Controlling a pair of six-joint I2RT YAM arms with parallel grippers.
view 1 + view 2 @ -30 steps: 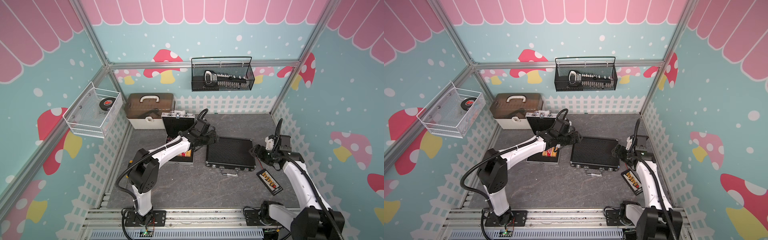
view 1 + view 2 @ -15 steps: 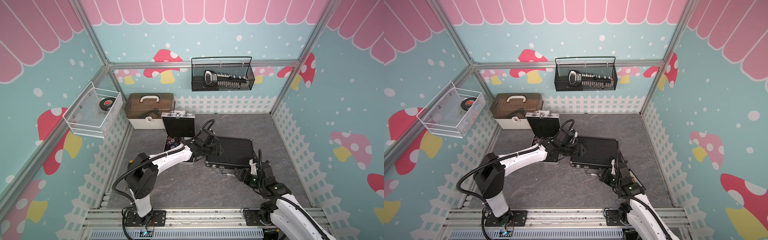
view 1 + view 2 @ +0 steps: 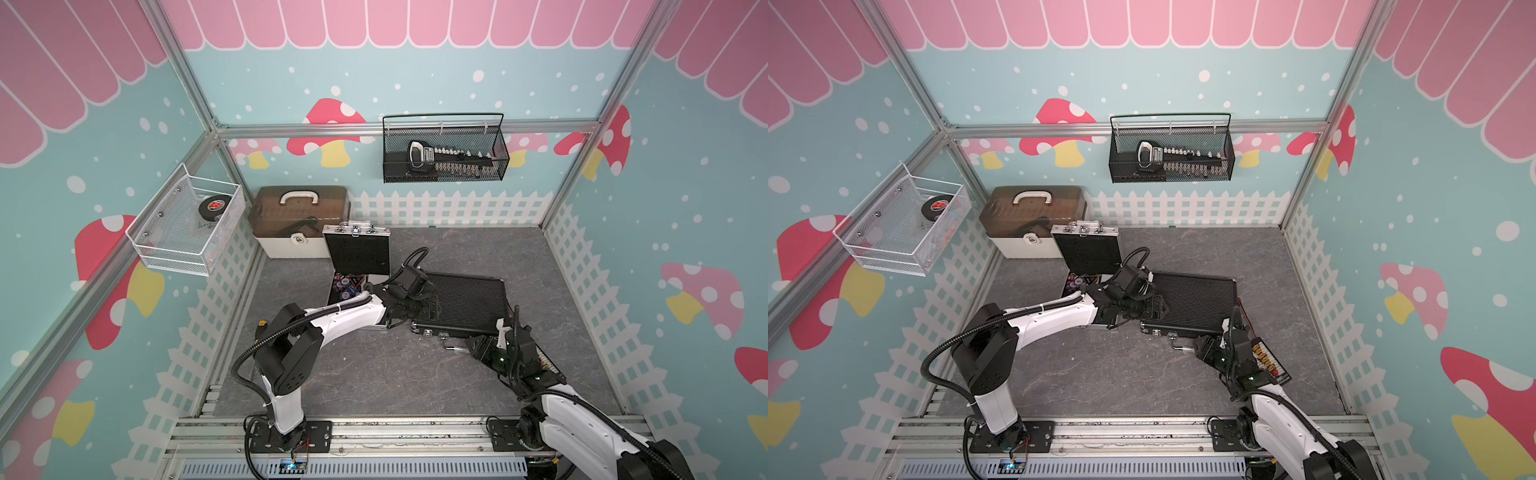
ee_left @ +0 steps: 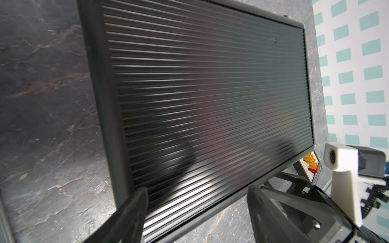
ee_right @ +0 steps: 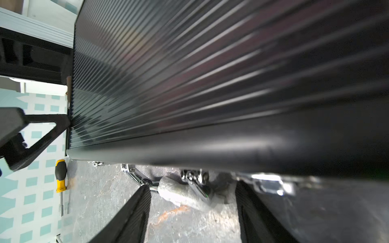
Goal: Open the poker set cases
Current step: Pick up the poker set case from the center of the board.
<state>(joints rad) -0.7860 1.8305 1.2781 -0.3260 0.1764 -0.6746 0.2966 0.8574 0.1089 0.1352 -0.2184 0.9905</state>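
Observation:
The smaller silver poker set case (image 3: 357, 253) (image 3: 1090, 251) stands open with its lid upright, and chips show in its base (image 3: 347, 284). The larger black ribbed case (image 3: 465, 303) (image 3: 1196, 301) (image 4: 210, 94) (image 5: 210, 73) lies flat with its lid down. My left gripper (image 3: 415, 309) (image 3: 1142, 309) (image 4: 195, 199) is open, its jaws spread over the black case's front left corner. My right gripper (image 3: 469, 345) (image 3: 1200, 347) (image 5: 192, 202) is open and low at the case's front side. The padded handle (image 5: 181, 195) and a chrome latch (image 5: 195, 178) lie just beyond its fingertips.
A beige box (image 3: 299, 220) with a brown lid stands behind the silver case. A strip of orange and red pieces (image 3: 548, 365) (image 3: 1268, 361) lies beside my right arm. A yellow-handled screwdriver (image 5: 61, 174) lies by the fence. Wire baskets (image 3: 444, 153) (image 3: 187, 224) hang on the walls.
My right arm swung from the black case's right end to its front and dropped to the handle, its jaws narrowing a little. My left gripper moved from the black case's back left corner to its front left corner.

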